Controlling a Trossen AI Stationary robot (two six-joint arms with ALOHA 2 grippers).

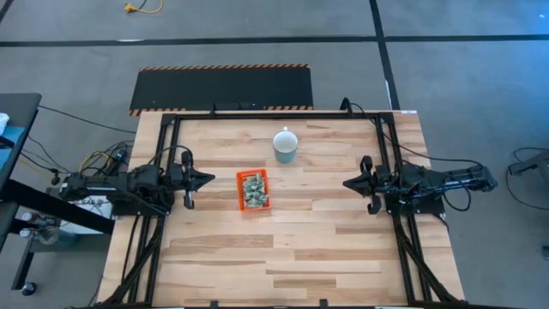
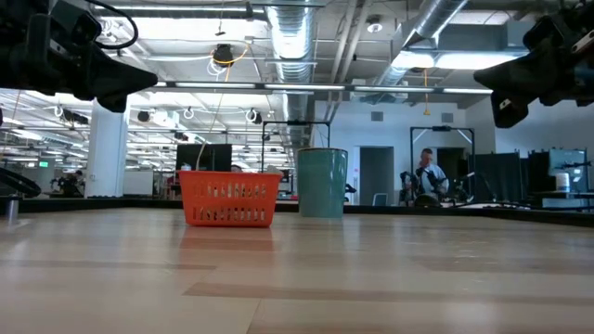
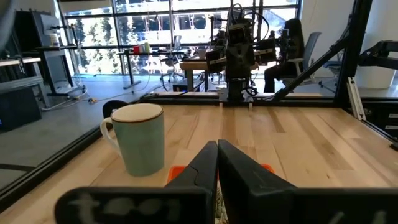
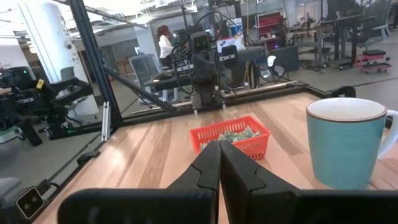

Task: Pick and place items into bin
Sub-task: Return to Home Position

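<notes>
- Left gripper [image 1: 207, 179]: it hangs at the left side of the table [image 1: 326, 249], well apart from the bin, tips pointing inward toward the middle. In the left wrist view the two fingers are pressed together with no gap, and nothing is between them. The low view shows it raised clear of the boards. Judgement: this is a parked pose, closed and empty because there is nothing left to carry.
- Bin [image 1: 239, 190]: the orange tray sits flat on the table near the centre, between the two arms. This likely puts it in easy reach of either one.
- Items [image 1: 255, 190]: a pale green-and-white heap lies inside the bin and covers its floor. In the right wrist view the crinkled pieces [image 4: 236, 134] show just above the mesh wall. No loose piece shows on the boards in the high view, so the sorting looks complete.
- Mug [image 1: 286, 145]: it stands upright just beyond the bin's far right corner, near it but not touching. It plays no part in the job.
- Right gripper [image 1: 346, 183]: it mirrors the left at the right side of the table, tips facing the bin from well apart and lifted off the surface. Its fingers are fully closed on nothing.
</notes>
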